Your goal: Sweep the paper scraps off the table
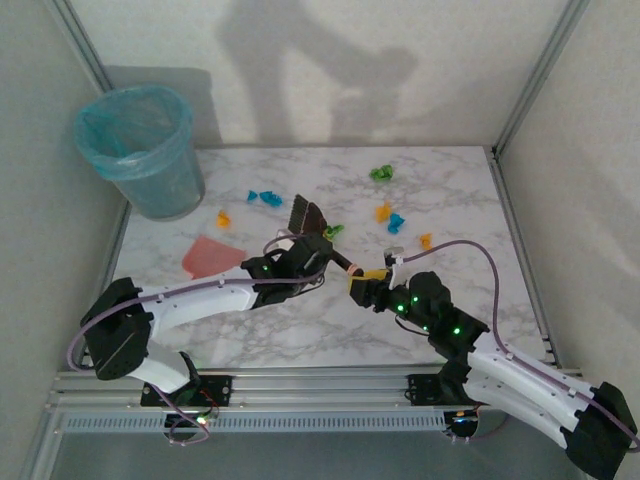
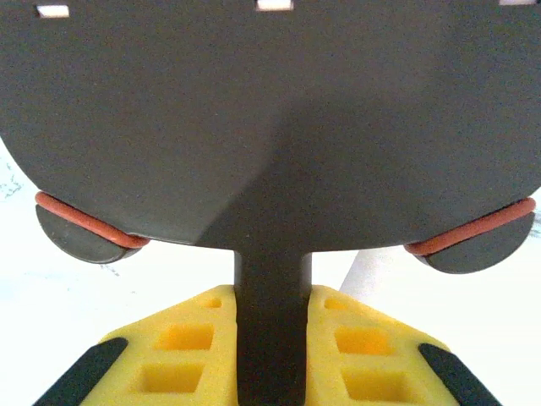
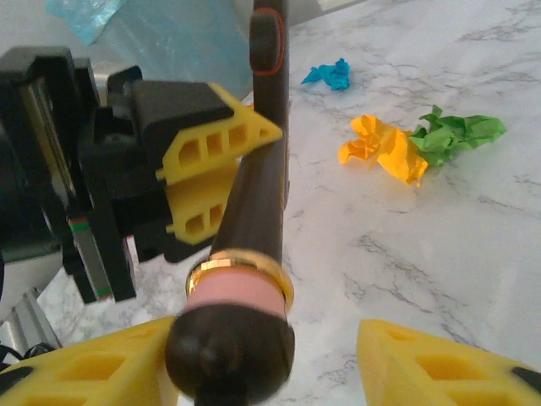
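A dark brush crosses between my two grippers. Its flat head stands over the table. My left gripper is shut on the brush's thin neck. The round end of the handle with its gold ring and pink band lies between the jaws of my right gripper. They stand open: the left finger touches the handle and the right finger is apart from it. Paper scraps lie scattered: green, blue, orange; closer by, orange, green and blue.
A flat pink dustpan lies on the left of the table. A bin with a blue liner stands at the far left corner. Aluminium rails edge the table, and white walls close it in.
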`<state>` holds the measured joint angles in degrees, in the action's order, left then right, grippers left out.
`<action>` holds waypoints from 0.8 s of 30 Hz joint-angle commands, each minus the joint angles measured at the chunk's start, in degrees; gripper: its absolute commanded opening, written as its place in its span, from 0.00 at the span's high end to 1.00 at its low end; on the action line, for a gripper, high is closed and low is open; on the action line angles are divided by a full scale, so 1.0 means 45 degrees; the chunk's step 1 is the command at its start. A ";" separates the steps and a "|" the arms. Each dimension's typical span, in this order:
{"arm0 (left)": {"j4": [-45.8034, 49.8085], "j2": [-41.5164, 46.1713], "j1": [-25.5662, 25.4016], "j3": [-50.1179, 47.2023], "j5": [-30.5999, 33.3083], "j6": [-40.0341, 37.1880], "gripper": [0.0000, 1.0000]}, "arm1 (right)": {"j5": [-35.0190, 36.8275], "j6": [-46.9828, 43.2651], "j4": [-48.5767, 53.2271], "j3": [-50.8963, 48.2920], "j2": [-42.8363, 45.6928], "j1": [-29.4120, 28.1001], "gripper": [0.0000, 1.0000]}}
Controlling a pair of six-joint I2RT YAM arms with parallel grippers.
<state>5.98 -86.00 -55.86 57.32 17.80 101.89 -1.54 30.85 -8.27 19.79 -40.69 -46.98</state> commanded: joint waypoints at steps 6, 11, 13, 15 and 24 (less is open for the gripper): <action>-0.0257 -0.0410 -0.0421 0.0270 0.0381 0.0506 1.00 | 0.0899 -0.0057 0.0690 0.0726 -0.0362 -0.0094 0.51; -0.0271 -0.0456 -0.0420 0.0234 0.0433 0.0571 1.00 | 0.0760 0.0041 0.0777 0.0895 -0.0899 -0.0105 0.53; -0.0324 -0.0412 -0.0432 0.0158 0.0506 0.0615 1.00 | 0.0772 0.0058 0.0798 0.0958 -0.1015 -0.0107 0.52; -0.0355 -0.0320 -0.0381 0.0134 0.0582 0.0670 1.00 | 0.0840 0.0073 0.0954 0.0993 -0.1169 -0.0104 0.48; -0.0292 -0.0420 -0.0361 0.0351 0.0557 0.0557 1.00 | 0.0963 0.0088 0.1238 0.1451 -0.1513 -0.0107 0.46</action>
<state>5.48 -87.83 -57.23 57.32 18.11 103.77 0.95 31.22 -3.60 24.67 -47.68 -47.13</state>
